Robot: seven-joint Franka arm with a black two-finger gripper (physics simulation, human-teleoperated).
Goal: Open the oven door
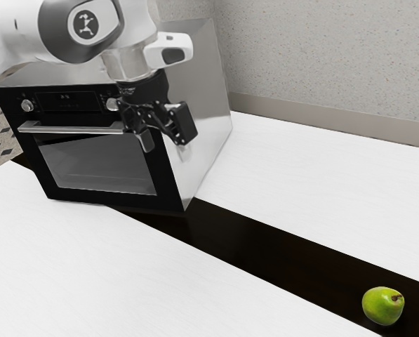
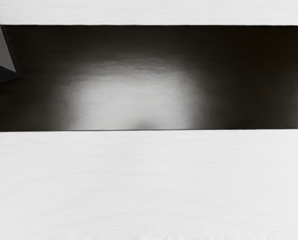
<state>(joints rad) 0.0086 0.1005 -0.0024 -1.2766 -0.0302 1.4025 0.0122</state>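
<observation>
Oven door (image 1: 97, 165), shut, near spread claw (image 1: 165, 139), faces exterior view's lower left, long axis parallel to handle (image 1: 69, 128); green fruit (image 1: 382, 306) well apart from claw, on dark strip (image 1: 265, 249).

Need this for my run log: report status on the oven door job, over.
Gripper open, holding nothing. Oven door shut. Pear well off toward the exterior view's right, likely not in the way.
</observation>
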